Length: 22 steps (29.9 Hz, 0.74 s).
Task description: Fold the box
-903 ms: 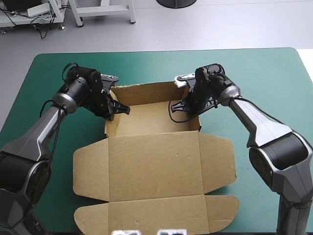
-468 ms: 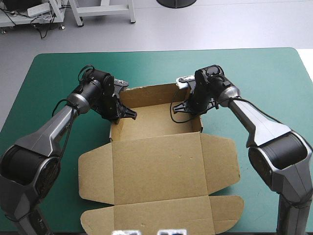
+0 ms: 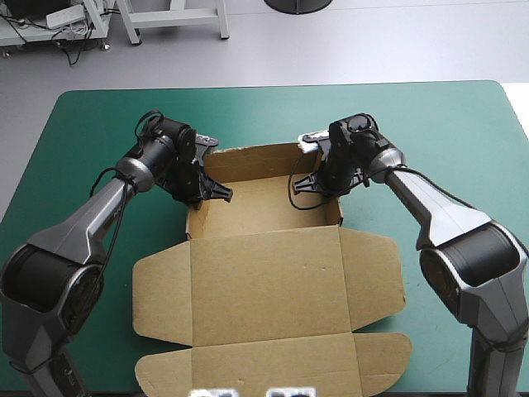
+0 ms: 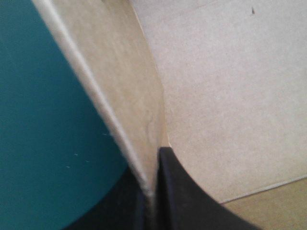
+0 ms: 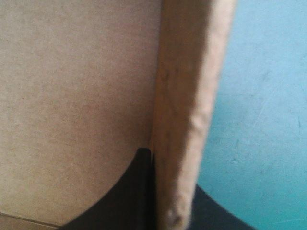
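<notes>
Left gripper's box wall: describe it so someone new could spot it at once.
On the teal-green table, the brown box has raised walls at its far end and flat flaps nearer. The wall is the short upright side on the left arm's side. Only it sits pinched in the left gripper; the right gripper holds the opposite one.
</notes>
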Available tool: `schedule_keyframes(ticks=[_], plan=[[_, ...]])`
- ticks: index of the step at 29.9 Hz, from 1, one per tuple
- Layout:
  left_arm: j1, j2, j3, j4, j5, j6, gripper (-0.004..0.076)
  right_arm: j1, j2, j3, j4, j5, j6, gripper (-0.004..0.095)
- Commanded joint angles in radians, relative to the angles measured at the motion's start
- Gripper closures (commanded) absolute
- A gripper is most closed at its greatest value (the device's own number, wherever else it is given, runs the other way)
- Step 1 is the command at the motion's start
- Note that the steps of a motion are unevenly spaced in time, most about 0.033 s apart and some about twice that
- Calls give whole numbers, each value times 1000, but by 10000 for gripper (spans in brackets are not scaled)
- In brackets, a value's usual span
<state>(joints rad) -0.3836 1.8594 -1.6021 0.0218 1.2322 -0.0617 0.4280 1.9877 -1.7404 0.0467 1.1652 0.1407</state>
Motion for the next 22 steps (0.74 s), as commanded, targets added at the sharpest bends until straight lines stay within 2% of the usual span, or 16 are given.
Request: schedule_keyframes(ticks=[1, 3, 5, 7, 9, 12, 15, 22], plan=[[4, -10, -7, 90, 55, 10, 733, -9, -58, -18, -47, 91, -69, 920], [4, -12, -7, 83, 57, 7, 722, -9, -58, -18, -29, 91, -93, 880], [4, -16, -7, 60, 57, 7, 664, -9, -58, -18, -8, 91, -114, 787], [4, -22, -9, 44, 57, 7, 576, -9, -58, -18, 29, 91, -141, 600], [4, -31, -18, 42, 57, 5, 453, -9, -58, -18, 52, 91, -141, 364], [4, -46, -32, 42, 57, -26, 279, -9, -61, -18, 47, 91, -126, 107], [4, -59, -57, 42, 57, -47, 173, -11, -62, -18, 46, 91, -126, 39], [4, -61, -98, 45, 57, -54, 164, -11, -88, -28, 30, 91, -126, 43]])
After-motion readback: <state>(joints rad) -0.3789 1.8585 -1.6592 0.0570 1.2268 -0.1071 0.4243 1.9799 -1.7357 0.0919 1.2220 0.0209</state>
